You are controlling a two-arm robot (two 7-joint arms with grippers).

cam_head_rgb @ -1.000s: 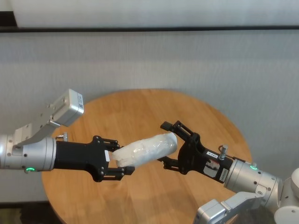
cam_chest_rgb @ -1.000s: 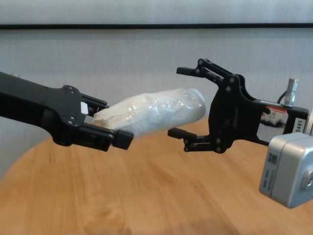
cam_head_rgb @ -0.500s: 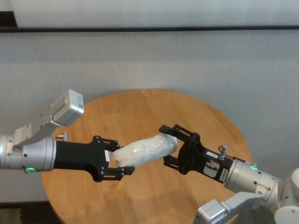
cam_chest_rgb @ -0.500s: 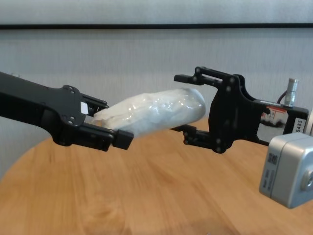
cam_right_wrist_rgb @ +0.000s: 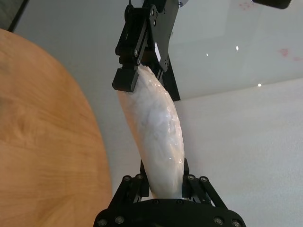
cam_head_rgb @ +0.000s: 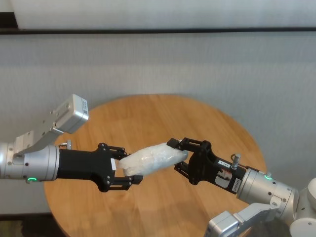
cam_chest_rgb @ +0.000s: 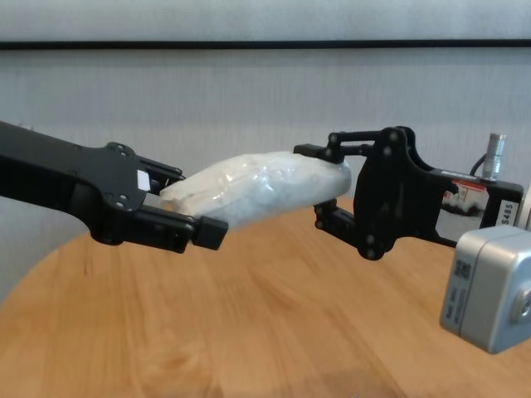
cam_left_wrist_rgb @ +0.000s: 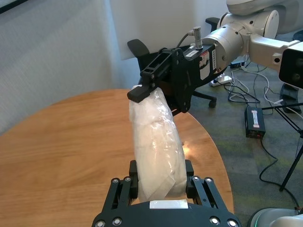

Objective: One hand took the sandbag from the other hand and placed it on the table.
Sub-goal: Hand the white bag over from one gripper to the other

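Observation:
The sandbag (cam_head_rgb: 153,159), a white bag in crinkly plastic, hangs level above the table (cam_head_rgb: 148,113), spanning both hands. My left gripper (cam_head_rgb: 127,167), black with a small white sticker, is shut on the bag's left end (cam_left_wrist_rgb: 156,142). My right gripper (cam_head_rgb: 177,155), with the red-white label, has its thin fingers pressed onto the rounded right end (cam_chest_rgb: 257,189). In the chest view the left gripper (cam_chest_rgb: 192,206) and right gripper (cam_chest_rgb: 319,186) face each other across the bag. In the right wrist view the bag (cam_right_wrist_rgb: 158,132) runs from my right fingers (cam_right_wrist_rgb: 189,182) to the left gripper beyond.
The round wooden top (cam_chest_rgb: 249,315) lies well below the bag. A grey wall stands behind it. Past the table's edge the left wrist view shows an office chair (cam_left_wrist_rgb: 142,49), floor cables and a power brick (cam_left_wrist_rgb: 253,122). The right arm's grey camera box (cam_chest_rgb: 489,286) hangs low.
My right gripper's fingers have come together from wide open onto the bag's rounded end, which has dipped a little. The left gripper and arm have stayed put.

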